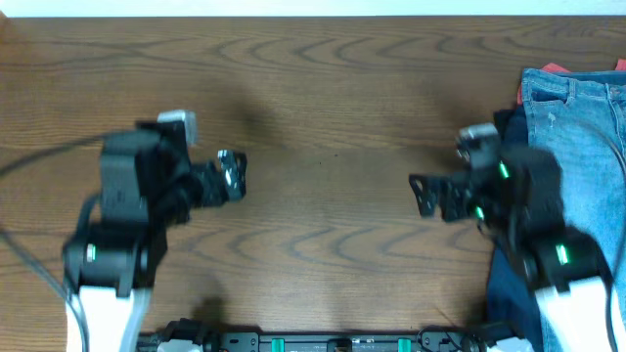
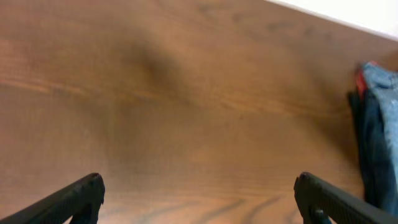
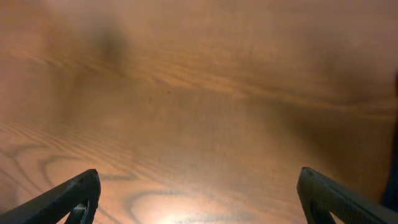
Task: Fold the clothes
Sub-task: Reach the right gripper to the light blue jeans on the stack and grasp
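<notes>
The light blue denim jeans (image 1: 577, 137) lie at the right edge of the wooden table, partly under my right arm, and run down toward the front. A strip of them shows at the right edge of the left wrist view (image 2: 379, 137). My left gripper (image 1: 233, 174) is open and empty above the bare table at the left, also seen in the left wrist view (image 2: 199, 193). My right gripper (image 1: 423, 194) is open and empty above the bare table just left of the jeans, also seen in the right wrist view (image 3: 199, 193).
A bit of red cloth (image 1: 555, 67) and dark fabric (image 1: 507, 122) show at the jeans' top left edge. The wooden table (image 1: 323, 108) spreads between the arms. A black rail (image 1: 333, 342) runs along the front edge.
</notes>
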Controlling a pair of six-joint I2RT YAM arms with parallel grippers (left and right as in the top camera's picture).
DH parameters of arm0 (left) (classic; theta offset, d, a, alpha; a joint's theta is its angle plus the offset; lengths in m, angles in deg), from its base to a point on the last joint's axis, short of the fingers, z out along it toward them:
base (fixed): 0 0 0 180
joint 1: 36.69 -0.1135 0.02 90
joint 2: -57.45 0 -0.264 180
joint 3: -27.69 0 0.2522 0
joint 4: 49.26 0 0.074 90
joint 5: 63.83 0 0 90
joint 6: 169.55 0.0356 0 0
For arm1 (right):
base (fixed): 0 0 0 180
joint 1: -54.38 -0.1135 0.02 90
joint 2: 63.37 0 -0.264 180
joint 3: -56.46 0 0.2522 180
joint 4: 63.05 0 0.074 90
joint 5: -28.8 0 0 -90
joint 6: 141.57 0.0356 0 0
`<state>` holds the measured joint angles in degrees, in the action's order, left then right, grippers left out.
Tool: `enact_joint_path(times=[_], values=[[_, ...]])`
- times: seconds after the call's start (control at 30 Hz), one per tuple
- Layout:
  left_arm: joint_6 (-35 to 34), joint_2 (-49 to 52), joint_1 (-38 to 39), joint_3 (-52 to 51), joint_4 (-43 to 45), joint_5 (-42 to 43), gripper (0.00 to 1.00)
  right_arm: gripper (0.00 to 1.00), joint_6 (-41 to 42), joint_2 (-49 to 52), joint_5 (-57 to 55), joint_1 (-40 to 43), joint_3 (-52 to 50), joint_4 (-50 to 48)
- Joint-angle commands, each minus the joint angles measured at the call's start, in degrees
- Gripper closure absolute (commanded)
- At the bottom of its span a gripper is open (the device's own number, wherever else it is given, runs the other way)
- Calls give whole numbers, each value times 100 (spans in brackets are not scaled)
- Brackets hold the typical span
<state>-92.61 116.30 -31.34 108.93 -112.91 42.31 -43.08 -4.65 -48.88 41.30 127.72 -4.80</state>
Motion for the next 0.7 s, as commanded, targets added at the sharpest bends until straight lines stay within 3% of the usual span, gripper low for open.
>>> enact_joint_path(times=[0.0, 0.17, 0.3, 0.4, 0.67], values=[[98, 647, -28, 632, -407, -31, 2, 1, -127, 909, 538, 107, 756, 227], [92, 1080, -28, 739, -603, -15, 2, 1, -323, 1867, 448, 149, 1187, 302], [92, 1134, -28, 739, -667, 33, 2, 1, 243, 2411, -894, 514, 1421, -74], [92, 1134, -28, 739, -667, 31, 2, 1, 629, 2824, -1502, 1104, 1661, -472], [92, 1134, -28, 739, -667, 31, 2, 8, 1294, 3908, -1440, 2789, 1757, -1360]])
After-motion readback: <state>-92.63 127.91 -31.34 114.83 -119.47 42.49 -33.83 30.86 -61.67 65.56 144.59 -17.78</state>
